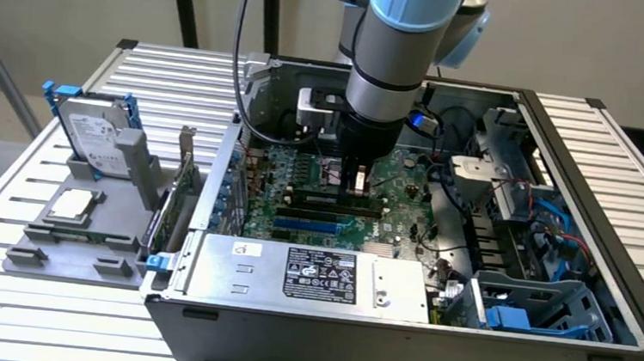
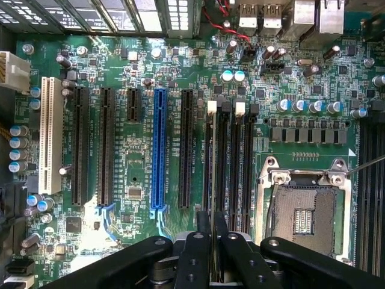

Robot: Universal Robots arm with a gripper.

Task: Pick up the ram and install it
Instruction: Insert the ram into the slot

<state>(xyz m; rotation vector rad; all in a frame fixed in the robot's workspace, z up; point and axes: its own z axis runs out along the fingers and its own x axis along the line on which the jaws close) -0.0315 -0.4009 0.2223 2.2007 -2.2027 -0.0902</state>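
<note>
While the arm reaches straight down into the open computer case (image 1: 590, 279), the hand (image 1: 356, 180) hangs just above the motherboard (image 2: 138, 180), directly over the row of black memory slots (image 2: 231, 162). Its fingers (image 2: 195, 253) are drawn nearly together, clenched on the ram (image 2: 212, 256), which shows in the wrist view as a thin edge-on strip pinched between them. The stick is held upright and lengthwise along the slots, probably so that its lower edge can meet one of them squarely; it appears lined up with the slot (image 2: 218, 162) nearest the blue expansion slot (image 2: 159, 150), though whether it already touches that slot I cannot tell.

Relative to the memory slots, the empty processor socket (image 2: 304, 217) with its silver frame lies just beside them on the far side from the blue expansion slot, and the white-tipped latches (image 2: 211, 108) at the slot ends stand at the end away from the hand.

Outside the case, on the table (image 1: 600, 151), a grey holder (image 1: 75, 247) stands near the case's side wall, carrying a hard drive (image 1: 90, 136) with blue rails propped upright and a square silver processor (image 1: 71, 205) lying flat, each kept ready in its own seat.
</note>
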